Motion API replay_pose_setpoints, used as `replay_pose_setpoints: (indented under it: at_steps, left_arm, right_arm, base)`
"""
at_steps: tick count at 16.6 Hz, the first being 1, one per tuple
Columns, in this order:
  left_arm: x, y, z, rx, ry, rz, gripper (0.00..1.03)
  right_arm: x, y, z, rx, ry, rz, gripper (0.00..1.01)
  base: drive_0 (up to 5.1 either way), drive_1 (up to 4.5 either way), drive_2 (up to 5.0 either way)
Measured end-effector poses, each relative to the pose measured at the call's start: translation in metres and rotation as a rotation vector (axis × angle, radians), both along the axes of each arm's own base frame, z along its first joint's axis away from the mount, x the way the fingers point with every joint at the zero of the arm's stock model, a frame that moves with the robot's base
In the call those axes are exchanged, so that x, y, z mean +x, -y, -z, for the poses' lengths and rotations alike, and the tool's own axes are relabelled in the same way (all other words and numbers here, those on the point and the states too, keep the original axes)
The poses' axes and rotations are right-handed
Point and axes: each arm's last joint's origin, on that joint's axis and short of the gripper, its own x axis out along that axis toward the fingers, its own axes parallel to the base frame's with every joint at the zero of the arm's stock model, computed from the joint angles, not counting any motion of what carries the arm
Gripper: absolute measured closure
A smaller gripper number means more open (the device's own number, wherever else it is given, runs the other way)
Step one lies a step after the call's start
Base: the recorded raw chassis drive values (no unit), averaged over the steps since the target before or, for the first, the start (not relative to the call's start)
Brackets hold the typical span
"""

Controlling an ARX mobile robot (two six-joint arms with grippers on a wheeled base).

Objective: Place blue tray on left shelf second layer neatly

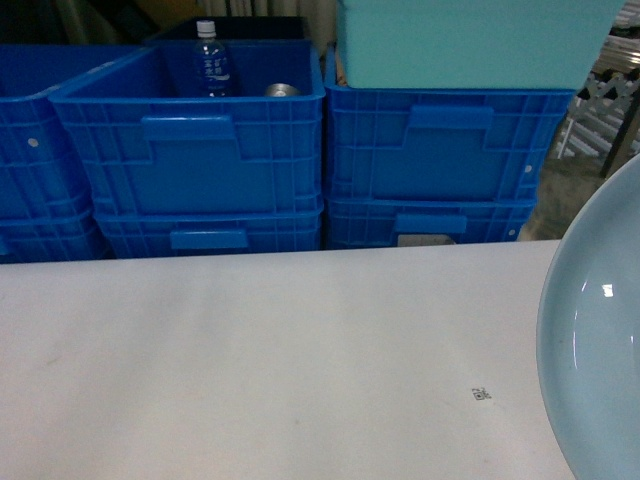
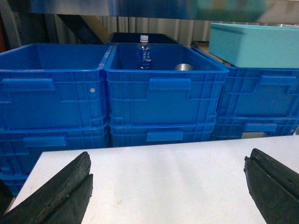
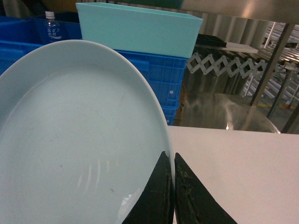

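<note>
**A:** so what's the right claw point(image 3: 174, 186) doing? In the right wrist view I see two black fingers at the bottom middle of the frame.

**B:** Pinched nearly together on the rim of the blue tray point(image 3: 79, 140), one finger either side of the edge. The dish spreads away from the grip toward the left and upper left of that frame, long axis running lower left to upper right. It looks tilted up, not lying flat.

**A:** And in the head view?

**B:** Only a curved slice of the tray point(image 1: 600, 340) at the right edge, over the white table point(image 1: 270, 360). The right claw itself isn't visible there.

**A:** Left one?

**B:** The left gripper point(image 2: 168, 186) is spread wide, fingers in the bottom corners of its own view, nothing between them but table. Right arm clearly owns the tray.

**A:** The shelf?

**B:** Steel uprights show in the upper right of the right wrist view, but I can't say that's the left shelf. Straight ahead are stacked blue crates point(image 1: 190, 140), one with a bottle point(image 1: 211, 62), and a teal box point(image 1: 470, 40) on the right stack. My guess: the tray has to travel left, so the robot probably needs to turn first.
</note>
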Motion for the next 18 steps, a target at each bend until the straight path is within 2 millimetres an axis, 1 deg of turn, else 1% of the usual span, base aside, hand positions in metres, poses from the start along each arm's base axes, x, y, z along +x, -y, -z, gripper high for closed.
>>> replay_pose_setpoints:
  at_steps: [18]
  left_arm:
    - [0.0000, 0.0000, 0.0000, 0.000, 0.000, 0.000, 0.05]
  right_arm:
    - [0.0000, 0.0000, 0.0000, 0.000, 0.000, 0.000, 0.99]
  base:
    - [-1.6, -1.59, -1.6]
